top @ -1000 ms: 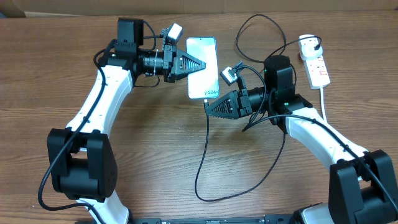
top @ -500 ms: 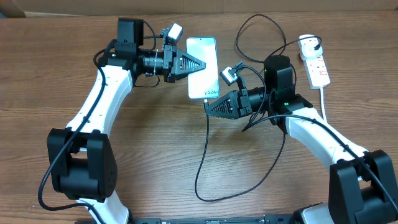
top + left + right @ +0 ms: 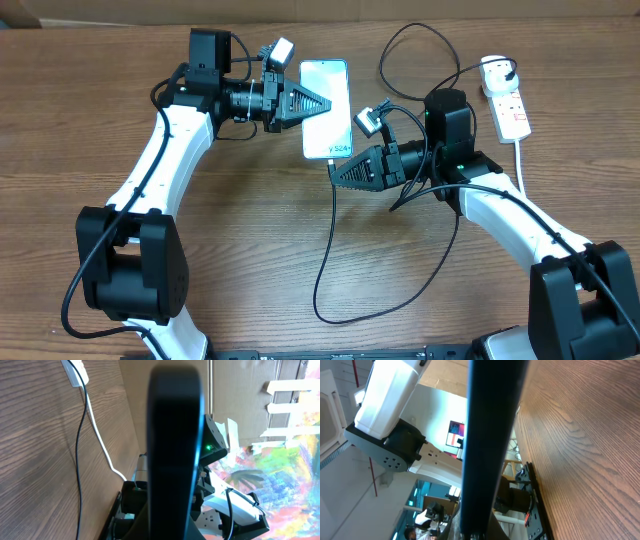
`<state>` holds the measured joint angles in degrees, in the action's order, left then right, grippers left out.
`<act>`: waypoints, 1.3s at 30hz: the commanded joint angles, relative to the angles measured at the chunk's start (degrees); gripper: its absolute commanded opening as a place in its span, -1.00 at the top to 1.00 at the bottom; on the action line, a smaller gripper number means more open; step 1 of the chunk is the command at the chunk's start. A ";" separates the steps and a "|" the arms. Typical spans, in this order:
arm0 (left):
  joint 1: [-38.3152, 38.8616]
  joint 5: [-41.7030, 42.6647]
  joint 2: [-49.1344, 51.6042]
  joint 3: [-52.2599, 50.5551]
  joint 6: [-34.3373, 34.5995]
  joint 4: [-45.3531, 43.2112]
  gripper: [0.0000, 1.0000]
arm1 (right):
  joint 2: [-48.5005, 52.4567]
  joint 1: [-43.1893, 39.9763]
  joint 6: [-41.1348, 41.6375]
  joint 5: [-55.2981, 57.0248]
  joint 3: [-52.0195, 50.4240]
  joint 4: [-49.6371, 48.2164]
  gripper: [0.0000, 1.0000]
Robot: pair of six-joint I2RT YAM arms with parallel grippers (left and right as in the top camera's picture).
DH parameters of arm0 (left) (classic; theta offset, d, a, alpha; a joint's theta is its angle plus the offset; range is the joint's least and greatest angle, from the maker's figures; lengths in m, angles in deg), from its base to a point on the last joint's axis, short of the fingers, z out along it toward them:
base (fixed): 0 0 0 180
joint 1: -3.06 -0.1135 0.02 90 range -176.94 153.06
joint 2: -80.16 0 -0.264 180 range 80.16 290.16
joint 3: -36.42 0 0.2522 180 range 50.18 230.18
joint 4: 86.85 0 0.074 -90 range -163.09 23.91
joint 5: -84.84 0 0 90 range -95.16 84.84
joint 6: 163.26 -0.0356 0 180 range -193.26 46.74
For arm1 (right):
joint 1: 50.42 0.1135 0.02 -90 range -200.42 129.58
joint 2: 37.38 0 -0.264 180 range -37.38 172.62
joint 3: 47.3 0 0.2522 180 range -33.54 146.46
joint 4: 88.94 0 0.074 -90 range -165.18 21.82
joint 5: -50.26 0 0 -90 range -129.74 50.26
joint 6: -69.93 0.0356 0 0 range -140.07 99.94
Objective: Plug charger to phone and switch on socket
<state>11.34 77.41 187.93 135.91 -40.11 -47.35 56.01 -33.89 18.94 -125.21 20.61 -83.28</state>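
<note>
The phone (image 3: 325, 80) is held screen-up above the table's far middle, light-blue with black edges. My left gripper (image 3: 328, 104) is turned on its side, reaches across the phone's left edge and is shut on it. In the left wrist view it (image 3: 172, 435) shows as one dark bar. The charger (image 3: 327, 245), a thin black cable, starts at the phone's bottom edge. My right gripper (image 3: 334, 172) is shut on it just below that edge. The connector shows at the phone's edge. The socket (image 3: 512, 112) lies far right with the white plug (image 3: 497, 70) in it.
The black cable loops toward the front of the table (image 3: 230, 250) and back up behind the right arm to the plug. The socket's thick white cord (image 3: 522, 165) runs toward the front right. The socket (image 3: 74, 371) also shows far off in the left wrist view.
</note>
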 commanded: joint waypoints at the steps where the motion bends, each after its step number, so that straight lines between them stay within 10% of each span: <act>1: 0.57 2.78 -0.22 0.50 0.74 -0.02 0.91 | -1.29 -0.15 0.26 -0.02 0.90 -0.42 0.93; 39: 0.87 2.14 -0.22 0.50 0.72 0.00 0.92 | -1.29 -0.15 1.75 1.44 0.90 -0.87 0.93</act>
<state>11.73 77.32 187.93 135.94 -40.11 -47.35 56.01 -33.89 20.29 -124.73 20.61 -83.63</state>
